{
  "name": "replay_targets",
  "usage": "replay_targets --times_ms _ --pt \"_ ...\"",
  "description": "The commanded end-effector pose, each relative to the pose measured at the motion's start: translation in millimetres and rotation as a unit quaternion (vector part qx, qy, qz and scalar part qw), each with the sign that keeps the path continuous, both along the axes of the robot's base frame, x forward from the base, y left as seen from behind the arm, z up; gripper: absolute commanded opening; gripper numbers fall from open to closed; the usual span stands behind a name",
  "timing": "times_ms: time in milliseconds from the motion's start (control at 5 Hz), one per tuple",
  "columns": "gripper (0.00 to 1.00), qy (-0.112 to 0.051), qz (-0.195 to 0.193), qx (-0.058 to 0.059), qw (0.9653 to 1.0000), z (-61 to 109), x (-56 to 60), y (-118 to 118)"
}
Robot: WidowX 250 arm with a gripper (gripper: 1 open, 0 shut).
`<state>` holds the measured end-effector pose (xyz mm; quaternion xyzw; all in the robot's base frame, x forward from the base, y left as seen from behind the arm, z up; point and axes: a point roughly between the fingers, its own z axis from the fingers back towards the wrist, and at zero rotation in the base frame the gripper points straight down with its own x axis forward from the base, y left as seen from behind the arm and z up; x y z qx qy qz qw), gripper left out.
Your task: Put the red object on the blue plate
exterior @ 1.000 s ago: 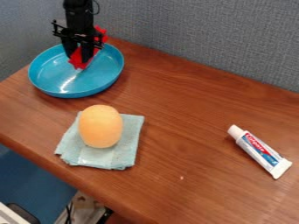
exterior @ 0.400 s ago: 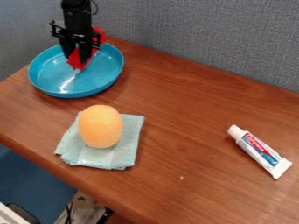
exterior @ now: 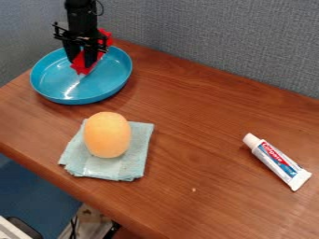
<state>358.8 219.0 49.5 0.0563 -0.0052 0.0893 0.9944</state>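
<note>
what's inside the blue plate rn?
The gripper reaches down into the blue plate, shut on the red object. The rest of the plate looks bare. Whether the object touches the plate floor is hidden by the gripper.

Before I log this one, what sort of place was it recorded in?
Probably an office or lab corner set up as a tabletop test bench: a brown wooden table against a grey fabric-textured wall panel, with unrelated props laid out on it, among them a toothpaste tube and an orange egg-shaped object.
</note>
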Motion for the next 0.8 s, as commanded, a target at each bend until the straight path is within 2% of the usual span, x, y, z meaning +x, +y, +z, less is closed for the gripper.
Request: replay_targets --times_ms 0,600 --pt "0.00 -0.024 0.009 0.017 0.9995 24.5 -1.4 10.5" --pt "0.00 -0.018 0.010 0.014 0.9997 22.5 -5.0 9.8"
